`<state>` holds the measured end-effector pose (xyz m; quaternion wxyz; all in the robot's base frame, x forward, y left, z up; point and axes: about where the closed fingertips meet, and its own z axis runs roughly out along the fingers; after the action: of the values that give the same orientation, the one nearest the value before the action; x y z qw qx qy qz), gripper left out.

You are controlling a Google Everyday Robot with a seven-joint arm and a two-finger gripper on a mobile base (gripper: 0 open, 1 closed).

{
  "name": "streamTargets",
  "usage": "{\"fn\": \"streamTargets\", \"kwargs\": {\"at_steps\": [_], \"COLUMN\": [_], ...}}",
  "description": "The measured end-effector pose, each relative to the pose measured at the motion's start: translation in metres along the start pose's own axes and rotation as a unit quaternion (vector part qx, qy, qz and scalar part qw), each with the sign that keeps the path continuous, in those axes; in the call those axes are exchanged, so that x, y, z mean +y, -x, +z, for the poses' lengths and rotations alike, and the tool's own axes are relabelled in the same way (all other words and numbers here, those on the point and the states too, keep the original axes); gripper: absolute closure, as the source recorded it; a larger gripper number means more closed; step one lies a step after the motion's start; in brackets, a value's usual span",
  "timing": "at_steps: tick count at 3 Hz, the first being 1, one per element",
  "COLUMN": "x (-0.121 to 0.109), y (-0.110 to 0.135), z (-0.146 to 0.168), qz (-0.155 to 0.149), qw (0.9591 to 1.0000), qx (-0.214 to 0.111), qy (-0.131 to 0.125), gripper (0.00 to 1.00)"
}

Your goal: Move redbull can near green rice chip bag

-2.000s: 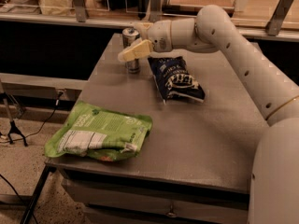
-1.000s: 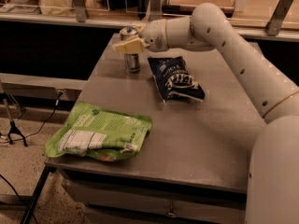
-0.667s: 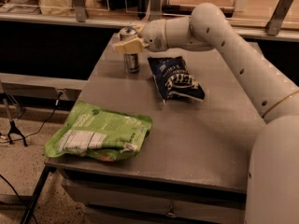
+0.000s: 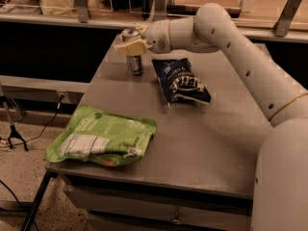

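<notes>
Currently the redbull can (image 4: 135, 64) stands upright at the far-left part of the worktop (image 4: 211, 129), close to its back edge. It's slim and tall. The lower body shows a silver finish with darker panels, and the silver top rim pokes out above. The middle band is hidden.

The claw (image 4: 129, 46) sits right at the can's upper half. Its cream-coloured end crosses in front of the can and covers that band. The claw is pinching the can. The can base looks planted on the worktop.

The white arm (image 4: 231, 37) comes in from the right, arcs over the back of the worktop and points left at the can.

A dark-blue bag (image 4: 180, 81) with white lettering lies flat just right of the can, with a narrow gap between them, and runs diagonally toward the near right.

The green rice chip bag (image 4: 103, 136) lies flat at the near-left corner, well apart from the can, with bare worktop in between. It's bright green with the white nutrition panel face up toward its left end, and that end overhangs the worktop's left edge a bit.

A drawer front with a small handle (image 4: 174, 220) shows under the near edge.
</notes>
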<state>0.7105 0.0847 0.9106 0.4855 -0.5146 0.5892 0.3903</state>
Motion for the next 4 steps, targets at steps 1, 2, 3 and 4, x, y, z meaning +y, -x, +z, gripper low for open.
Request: {"fn": "streamTargets", "kwargs": {"at_steps": [1,2,3,4], "x": [0.023,0.061,0.101,0.135], "y": [0.021,0.053,0.066,0.057], "z": [-0.009,-0.021,-0.032,-0.036], "qz": [-0.005,-0.023,-0.023,-0.022], "qw": [0.9997,0.9986,0.9975,0.9972], "qx": [-0.019,-0.041,-0.06,-0.06], "qy": [0.015,0.026,0.03,0.038], "gripper": [1.0,1.0,1.0,1.0]}}
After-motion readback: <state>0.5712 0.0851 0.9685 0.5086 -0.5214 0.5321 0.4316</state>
